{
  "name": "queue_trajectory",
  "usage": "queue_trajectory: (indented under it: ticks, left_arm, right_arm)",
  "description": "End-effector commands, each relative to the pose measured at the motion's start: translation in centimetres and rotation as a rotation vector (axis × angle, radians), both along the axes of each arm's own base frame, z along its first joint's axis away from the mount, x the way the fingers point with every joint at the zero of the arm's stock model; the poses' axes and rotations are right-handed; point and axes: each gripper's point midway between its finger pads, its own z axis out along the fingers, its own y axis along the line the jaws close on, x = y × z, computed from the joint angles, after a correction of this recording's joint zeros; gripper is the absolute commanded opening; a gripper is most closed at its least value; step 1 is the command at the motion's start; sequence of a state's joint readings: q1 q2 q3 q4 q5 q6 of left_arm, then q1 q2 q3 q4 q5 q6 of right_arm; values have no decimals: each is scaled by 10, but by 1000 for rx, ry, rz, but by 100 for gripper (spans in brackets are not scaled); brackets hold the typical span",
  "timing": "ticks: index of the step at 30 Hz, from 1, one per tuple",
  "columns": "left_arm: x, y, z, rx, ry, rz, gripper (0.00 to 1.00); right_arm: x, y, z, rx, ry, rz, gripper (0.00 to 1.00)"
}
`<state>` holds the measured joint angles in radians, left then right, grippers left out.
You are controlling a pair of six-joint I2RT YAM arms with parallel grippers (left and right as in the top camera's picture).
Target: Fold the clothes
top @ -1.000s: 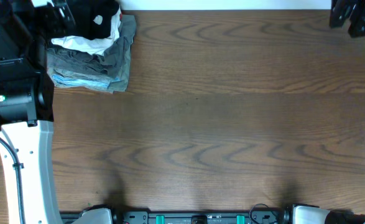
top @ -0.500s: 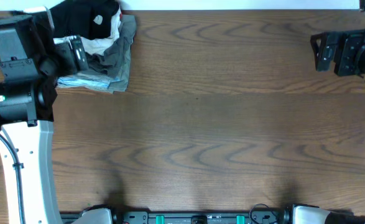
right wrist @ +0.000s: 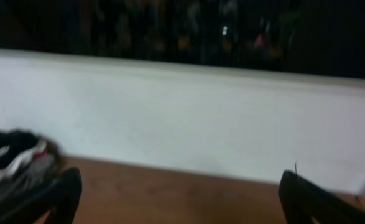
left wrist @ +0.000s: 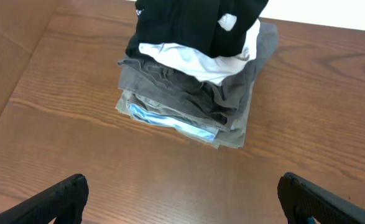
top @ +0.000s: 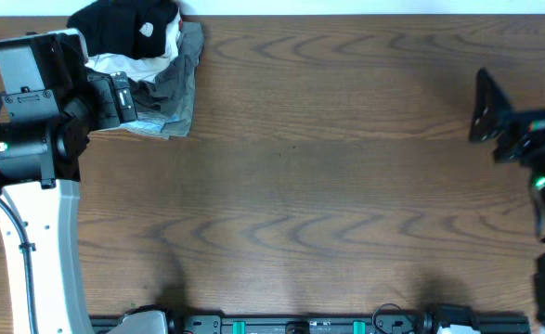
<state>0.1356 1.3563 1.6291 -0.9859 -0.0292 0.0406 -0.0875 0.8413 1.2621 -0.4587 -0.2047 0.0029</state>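
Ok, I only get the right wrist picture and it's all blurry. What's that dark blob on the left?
Observer: That's the black shirt, bunched on top of a pile of folded clothes.
Operator: What's right under it?
Observer: A white garment lies directly beneath it.
Operator: Is the other pincer grabbing it?
Observer: No. The left pincer is open, short of the pile, holding nothing.

Nothing could be read. The black garment [left wrist: 182, 28] atop the folded pile [left wrist: 188, 106] bore a small white tag [left wrist: 227, 22] and faint white lettering [left wrist: 139, 9] at its edge, both too small to make out.
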Motion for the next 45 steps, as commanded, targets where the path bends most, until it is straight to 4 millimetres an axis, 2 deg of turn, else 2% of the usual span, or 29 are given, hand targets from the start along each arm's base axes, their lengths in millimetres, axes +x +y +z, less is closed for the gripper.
queue_trajectory:
  ticks: [1,11,14,18,22,27,32,37,45]
  left_arm:
    - [0,1,1,-5,-4,10,98]
    - [0,1,1,-5,-4,10,98]
    - [0,1,1,-5,-4,10,98]
    - [0,1,1,-5,-4,10,98]
    - [0,1,1,-5,-4,10,98]
    - [0,1,1,-5,-4,10,98]
    - [0,1,1,-5,-4,10,98]
    - [0,1,1,-5,-4,10,98]
    - [0,1,1,-5,-4,10,98]
  right_arm:
    - [6,-3,-57,36,48,-19,99]
    - [-15,-5,-193,32,9,-39,99]
    - [-22,-4,-227,32,14,-40,99]
    - [-28,-3,-257,33,15,-39,99]
    - [-32,-4,-278,32,19,-44,99]
    - [-35,-4,-291,32,11,-46,99]
    - [-37,-6,-287,30,-5,-61,99]
    - [-40,-10,-302,32,52,-83,99]
    - [-41,-10,-297,31,28,-86,99]
